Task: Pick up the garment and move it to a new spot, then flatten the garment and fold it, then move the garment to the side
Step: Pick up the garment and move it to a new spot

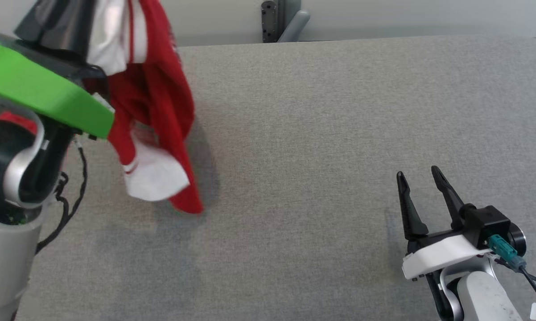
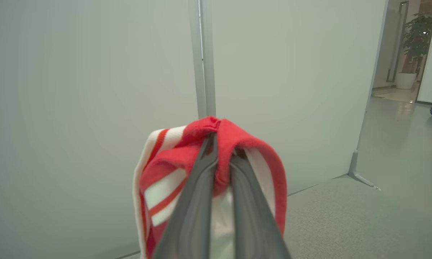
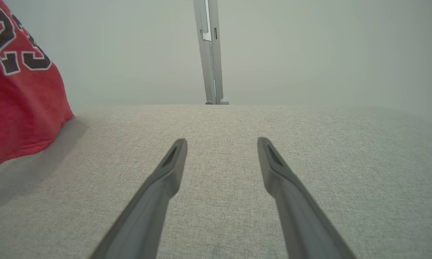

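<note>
The grey fabric-covered counter [image 1: 321, 133] offers free passage across its centre and right, near edge to far edge. At the left, the red-and-white jersey garment [image 1: 161, 102] hangs from the clamped left end effector [image 2: 223, 147] and blocks that side. Its lower edge is close to the surface, and contact cannot be determined. The green-covered left forearm [image 1: 40, 89] occupies the near-left corner. The right end effector [image 1: 417, 171], fingers apart, stands at the near right. A grey metal post [image 1: 272, 20] rises behind the far edge.

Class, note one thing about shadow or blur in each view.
Head view: the garment throws a soft shadow rightward onto the table. Left wrist view: the left gripper looks blurred near the lens. Right wrist view: the right gripper is sharp-tipped, softer lower down.
</note>
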